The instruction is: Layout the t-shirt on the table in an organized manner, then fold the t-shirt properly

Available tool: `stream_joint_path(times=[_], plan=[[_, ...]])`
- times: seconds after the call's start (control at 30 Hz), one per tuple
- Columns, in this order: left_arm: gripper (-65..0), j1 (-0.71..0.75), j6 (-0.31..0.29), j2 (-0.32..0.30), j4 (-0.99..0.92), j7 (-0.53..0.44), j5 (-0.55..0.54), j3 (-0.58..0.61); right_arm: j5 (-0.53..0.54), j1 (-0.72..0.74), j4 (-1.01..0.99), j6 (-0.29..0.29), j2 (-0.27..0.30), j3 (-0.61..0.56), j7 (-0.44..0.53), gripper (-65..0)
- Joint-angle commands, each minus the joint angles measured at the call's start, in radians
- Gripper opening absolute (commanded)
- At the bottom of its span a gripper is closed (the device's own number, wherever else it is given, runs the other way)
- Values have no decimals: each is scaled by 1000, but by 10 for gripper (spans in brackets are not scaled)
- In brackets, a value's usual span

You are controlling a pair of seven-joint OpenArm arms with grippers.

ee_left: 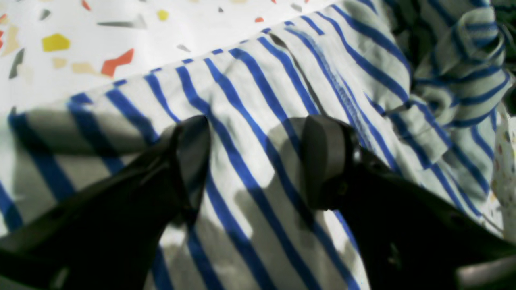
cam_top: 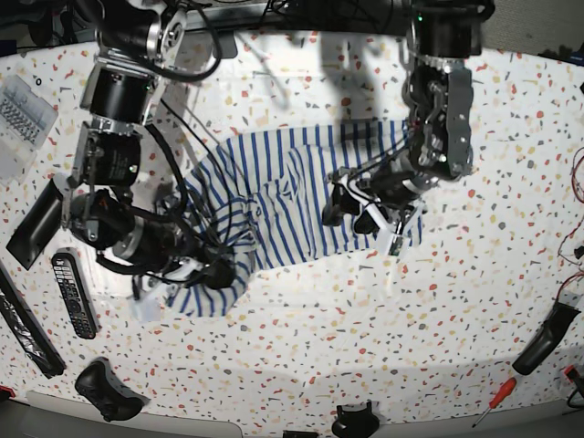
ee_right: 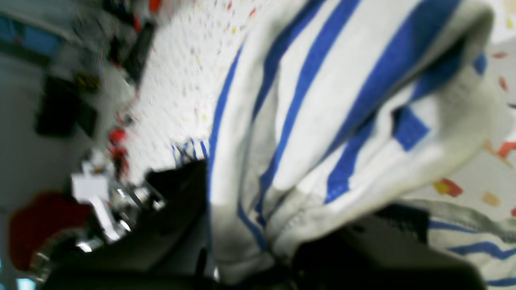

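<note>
A: Where do we find the t-shirt (cam_top: 274, 219)?
B: On the bench (cam_top: 365, 338), stretched between our two arms. The part toward our left arm lies fairly flat; the part toward our right arm is bunched and partly lifted.

A: Why hold it as we do?
B: Our right pincer (ee_right: 278, 262) is closed on a gathered fold, cloth rising from between its tips in the right wrist view. We judge that this grip serves to pull the crumpled portion out, since the layout looks unfinished and folding should wait.

A: And our left pincer (ee_left: 258, 153)?
B: Its fingers stand wide apart, with striped cloth running beneath and between them. We see no pinch of fabric. Perhaps it is placed there to steady the flatter portion, or to take a grip near the edge; the pictures do not settle which.

A: Position of the cloth relative to each pincer?
B: Left: directly under the tips, extending to both sides, its edge just ahead with bare bench beyond. Whether the tips press on it, we cannot tell. Right: clamped between the tips, with more cloth beside them.

A: Risk?
B: Pulling from the right alone could drag the flat portion askew.
</note>
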Motion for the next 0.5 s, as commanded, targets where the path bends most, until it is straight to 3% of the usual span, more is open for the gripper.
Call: stream_joint_path(times=[0.0, 0.13, 0.3, 0.47], plan=[[-310, -19, -10, 5, 36, 11, -43, 3, 23, 27, 21, 1, 6, -11, 16, -650], [-310, -21, -13, 5, 170, 129, -142, 3, 23, 27, 21, 0, 5, -34, 16, -650], [-310, -11, -11, -1, 374, 375, -164, 3, 22, 27, 21, 0, 5, -32, 16, -650], [-310, 98, 25, -34, 468, 405, -164, 2, 23, 28, 21, 1, 5, -32, 16, -650]])
